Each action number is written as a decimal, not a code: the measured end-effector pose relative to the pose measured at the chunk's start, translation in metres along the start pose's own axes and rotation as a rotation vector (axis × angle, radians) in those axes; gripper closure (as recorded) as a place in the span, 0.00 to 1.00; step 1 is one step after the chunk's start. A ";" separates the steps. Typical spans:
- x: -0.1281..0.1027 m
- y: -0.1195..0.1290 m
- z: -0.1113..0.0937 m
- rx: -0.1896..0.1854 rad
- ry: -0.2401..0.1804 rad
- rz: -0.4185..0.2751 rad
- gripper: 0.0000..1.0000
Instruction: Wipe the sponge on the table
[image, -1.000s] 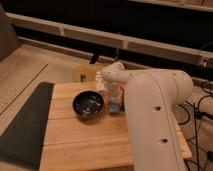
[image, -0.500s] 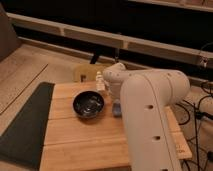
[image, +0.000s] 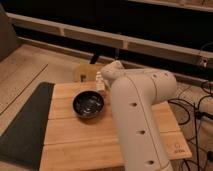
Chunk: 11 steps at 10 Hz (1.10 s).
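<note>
Arm (image: 137, 115) nearer bowl (image: 89, 105); gripper (image: 100, 83) hidden behind it

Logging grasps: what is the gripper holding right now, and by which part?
Cannot be told: the gripper, right of the bowl, is mostly hidden behind the arm.

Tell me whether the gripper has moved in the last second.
Yes. The arm has swung left toward the bowl and now hides the gripper.

The desk (image: 75, 137) is pale honey wood, striped by its planks. The bowl (image: 89, 105) on it is glossy black. Left of the bowl lies a dark grey mat (image: 25, 125). The gripper is hidden right of the bowl, behind a cream-white arm (image: 137, 120).
</note>
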 end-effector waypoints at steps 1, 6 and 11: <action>-0.010 0.008 -0.001 -0.004 -0.019 -0.022 1.00; -0.034 0.060 -0.010 -0.087 -0.102 -0.102 1.00; -0.006 0.095 -0.021 -0.168 -0.104 -0.166 1.00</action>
